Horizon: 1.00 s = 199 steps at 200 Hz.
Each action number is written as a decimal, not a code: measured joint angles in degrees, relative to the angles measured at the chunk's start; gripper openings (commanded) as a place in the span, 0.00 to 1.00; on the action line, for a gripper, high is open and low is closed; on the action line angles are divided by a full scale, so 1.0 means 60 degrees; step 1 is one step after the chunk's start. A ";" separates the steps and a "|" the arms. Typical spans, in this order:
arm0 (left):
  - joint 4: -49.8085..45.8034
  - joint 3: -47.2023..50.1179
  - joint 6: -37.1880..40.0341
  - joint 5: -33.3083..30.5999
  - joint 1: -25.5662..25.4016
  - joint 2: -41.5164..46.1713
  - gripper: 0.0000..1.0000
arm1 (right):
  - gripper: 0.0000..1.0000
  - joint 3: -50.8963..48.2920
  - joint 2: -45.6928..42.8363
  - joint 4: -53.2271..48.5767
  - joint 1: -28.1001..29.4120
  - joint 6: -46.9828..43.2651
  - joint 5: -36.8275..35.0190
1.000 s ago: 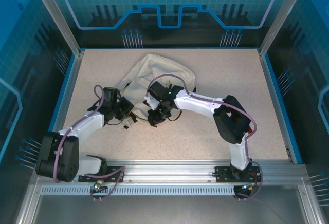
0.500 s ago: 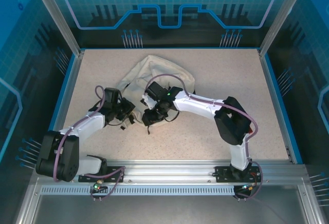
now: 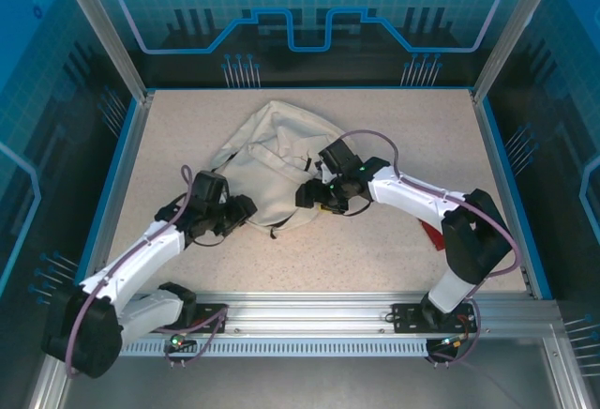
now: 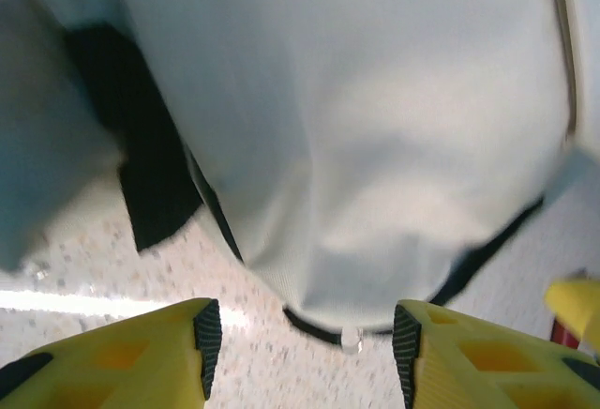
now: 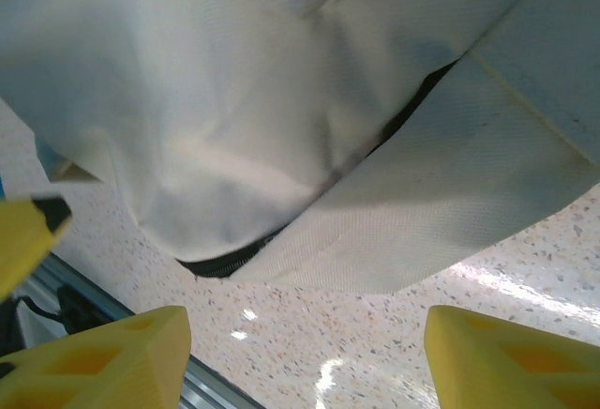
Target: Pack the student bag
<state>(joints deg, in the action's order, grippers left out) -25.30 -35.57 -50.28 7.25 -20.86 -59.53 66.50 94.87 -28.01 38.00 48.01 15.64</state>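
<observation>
The student bag [image 3: 272, 156], a crumpled cream-white fabric backpack, lies on the speckled table left of centre. My left gripper [image 3: 246, 210] sits at its near left edge, and my right gripper [image 3: 307, 195] at its near right edge. In the left wrist view the left gripper [image 4: 305, 348] is open, with the student bag's [image 4: 375, 128] lower hem and a dark strap [image 4: 150, 174] just ahead of the fingertips. The right gripper [image 5: 309, 362] is open wide over bare table, a little short of the student bag [image 5: 234, 99] and its dark zipper line [image 5: 225, 261]. Neither holds anything.
A small red object [image 3: 430, 234] lies on the table, partly under my right arm. The aluminium rail [image 3: 300, 310] runs along the near edge. Blue-trimmed walls [image 3: 127, 160] bound the table on the left, right and back.
Both grippers have opened and let go of the bag. The right arm swung right and the left drew back toward the near edge. The bag's near edge dropped and spread flat.
</observation>
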 measured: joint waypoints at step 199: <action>0.2634 0.0823 0.3151 -0.4113 -0.4517 -0.1956 0.35 | 0.66 -0.1147 0.0798 0.2116 -0.0747 0.1111 0.0718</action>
<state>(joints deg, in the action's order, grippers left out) -9.50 -30.63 -31.38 -17.43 -47.97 -71.26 59.61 99.66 -15.31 33.52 54.68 19.94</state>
